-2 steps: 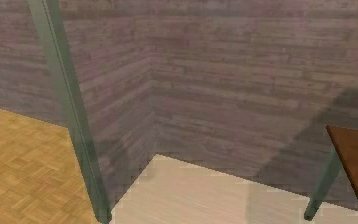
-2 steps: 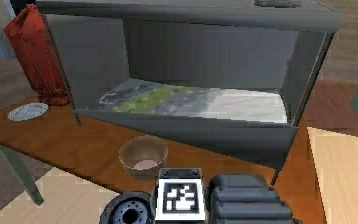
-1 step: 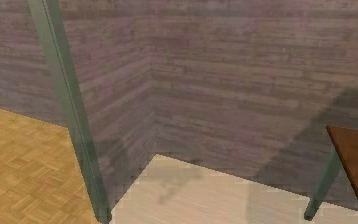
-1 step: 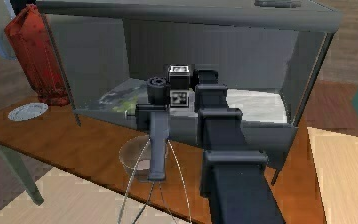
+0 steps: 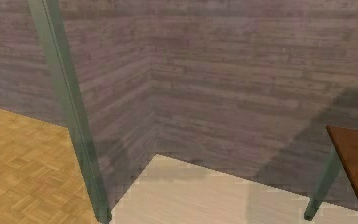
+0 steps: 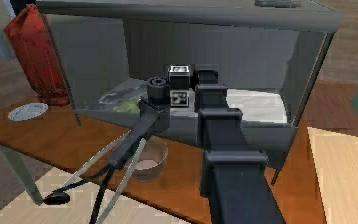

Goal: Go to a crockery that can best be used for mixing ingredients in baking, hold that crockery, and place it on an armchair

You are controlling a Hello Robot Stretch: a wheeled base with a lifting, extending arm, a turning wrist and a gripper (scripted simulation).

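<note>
The bowl (image 6: pixel 147 160), a shallow, pale brownish one, stands on the wooden table (image 6: pixel 47 135) near its front edge, right under the gripper (image 6: pixel 105 178). The two thin fingers slant down across the bowl's left side. Because the bowl sits on the table behind them, we cannot tell whether the gripper holds anything.

We judge the grasp to be the step in hand, and the main risk lies there. If the fingers catch only the rim, the bowl could tip or slide toward the table edge and drop to the floor.

Just beyond stands the grey shelf unit (image 6: pixel 312 70), whose lower shelf carries something green (image 6: pixel 122 97) and a white slab (image 6: pixel 257 102). A lift that rises too far could knock the arm (image 6: pixel 232 150) against its frame.

A plate (image 6: pixel 29 112) and a red bag (image 6: pixel 42 55) lie to the arm side view's left, so a sideways sweep could strike them.

In the forward view a grey post (image 5: pixel 72 120) stands near, with the wall corner ahead, so driving off carelessly could clip it.
</note>
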